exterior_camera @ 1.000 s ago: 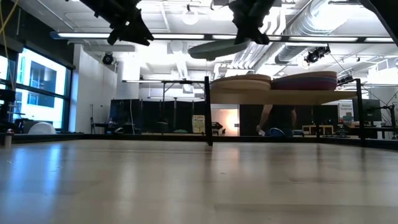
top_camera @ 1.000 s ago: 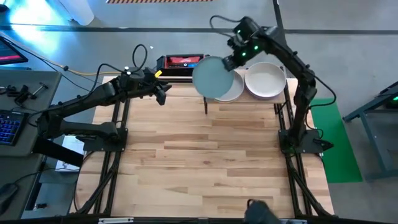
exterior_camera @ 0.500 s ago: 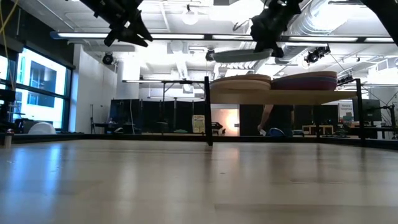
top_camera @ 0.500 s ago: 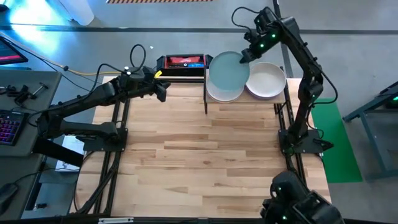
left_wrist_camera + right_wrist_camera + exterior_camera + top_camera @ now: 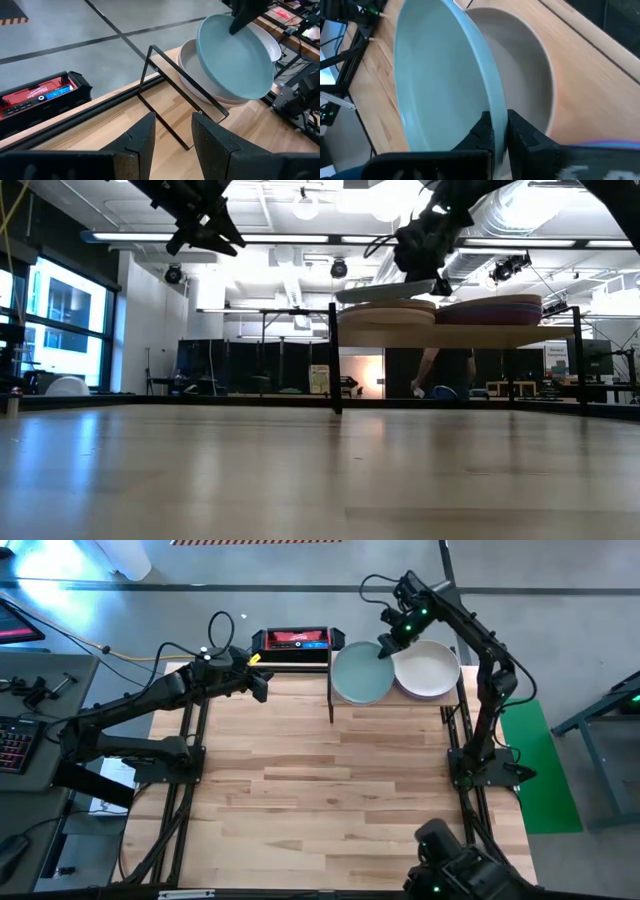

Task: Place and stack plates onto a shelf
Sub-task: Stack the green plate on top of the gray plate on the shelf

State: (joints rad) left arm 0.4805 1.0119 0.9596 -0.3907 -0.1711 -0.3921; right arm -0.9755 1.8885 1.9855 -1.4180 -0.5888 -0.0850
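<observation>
Fingers of the right gripper pinch the rim of the teal plate, tilting it just above the left stack on the shelf for stacking. Well aside, the left gripper hangs spread and empty.

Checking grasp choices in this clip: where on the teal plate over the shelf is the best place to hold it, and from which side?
By the rim. The teal plate is shallow and thin-walled, so pinching its edge is the only real hold. The right pincer already grips the rim on the side facing the white plate, coming from above. That leaves the tilted plate's underside free to settle on the left stack on the shelf.
</observation>
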